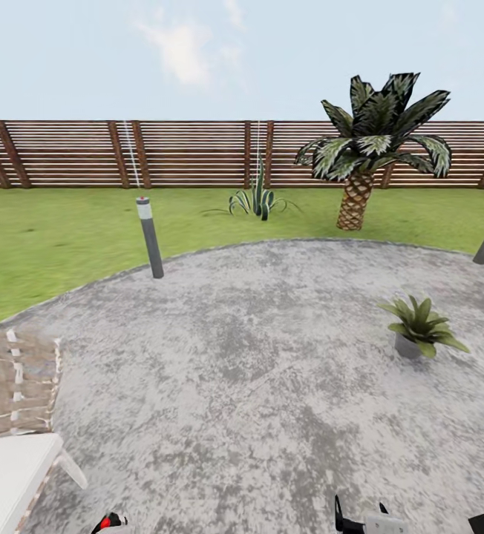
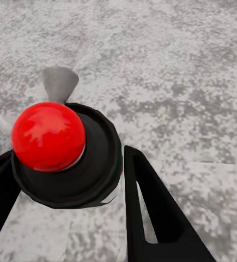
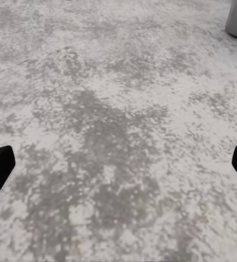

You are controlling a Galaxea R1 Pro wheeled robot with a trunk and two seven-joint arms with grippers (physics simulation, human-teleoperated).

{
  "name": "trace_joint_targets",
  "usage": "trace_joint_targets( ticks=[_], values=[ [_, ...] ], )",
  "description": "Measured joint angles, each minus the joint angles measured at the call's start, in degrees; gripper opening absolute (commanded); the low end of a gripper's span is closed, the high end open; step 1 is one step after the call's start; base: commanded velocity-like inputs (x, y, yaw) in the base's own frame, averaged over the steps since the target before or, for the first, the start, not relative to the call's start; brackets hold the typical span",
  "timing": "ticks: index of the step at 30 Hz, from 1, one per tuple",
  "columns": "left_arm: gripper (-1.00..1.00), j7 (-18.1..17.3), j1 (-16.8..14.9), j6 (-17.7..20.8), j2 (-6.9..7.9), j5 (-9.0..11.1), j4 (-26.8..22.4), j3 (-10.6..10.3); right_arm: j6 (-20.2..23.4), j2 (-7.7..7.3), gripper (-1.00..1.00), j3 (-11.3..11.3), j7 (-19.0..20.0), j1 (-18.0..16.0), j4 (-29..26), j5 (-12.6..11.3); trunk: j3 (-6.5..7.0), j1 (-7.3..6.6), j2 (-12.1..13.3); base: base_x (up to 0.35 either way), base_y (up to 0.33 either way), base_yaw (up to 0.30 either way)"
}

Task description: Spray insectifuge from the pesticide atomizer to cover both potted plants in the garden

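**Atomizer in hand, first plant within sight**

Nearest the robot, the left gripper (image 2: 69, 191) is clamped around the pesticide atomizer (image 2: 64, 153): in the left wrist view its dark fingers flank the black sprayer head, which carries a red round top and a grey nozzle pointing out over the stone. In the head view a red tip (image 1: 107, 522) peeks up at the bottom edge. The right gripper (image 3: 118, 166) hangs spread wide and empty above the patio (image 1: 242, 386). A woven chair (image 1: 12, 393) stands at the left. Further out on the stone, ahead and to the right, sits one potted plant (image 1: 420, 326) in its grey pot, well apart from both arms. Beyond lie a light post (image 1: 150, 237), the lawn, a palm (image 1: 368, 156) and the slat fence (image 1: 197, 152).

Judging from this, pickup is done; no spray shows on the plant, and both plants remain to be covered.
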Motion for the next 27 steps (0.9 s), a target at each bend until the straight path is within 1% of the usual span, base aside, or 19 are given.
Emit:
trace_joint_targets(
  ticks=[15, 18, 27],
  values=[
    [-1.00, 0.03, 0.00, 0.06, 0.00, 0.00, 0.00, 0.00, 0.00, 0.08, 1.00, -0.02, 0.00, 0.00, 0.00, 0.00, 0.00, 0.00, 0.00, 0.337, 0.000, -0.005],
    [-1.00, 0.05, -0.01, 0.06, 0.00, 0.00, 0.01, 0.00, 0.00, 0.08, 1.00, -0.06, -0.07, 0.01, -0.01, 0.00, 0.00, 0.00, 0.00, 0.337, 0.000, -0.167],
    [-1.00, 0.06, -0.02, 0.06, 0.01, 0.01, 0.02, 0.01, 0.01, 0.08, 1.00, -0.06, -0.10, 0.02, -0.02, 0.00, 0.00, 0.00, 0.00, 0.337, 0.000, -0.256]
  ],
)
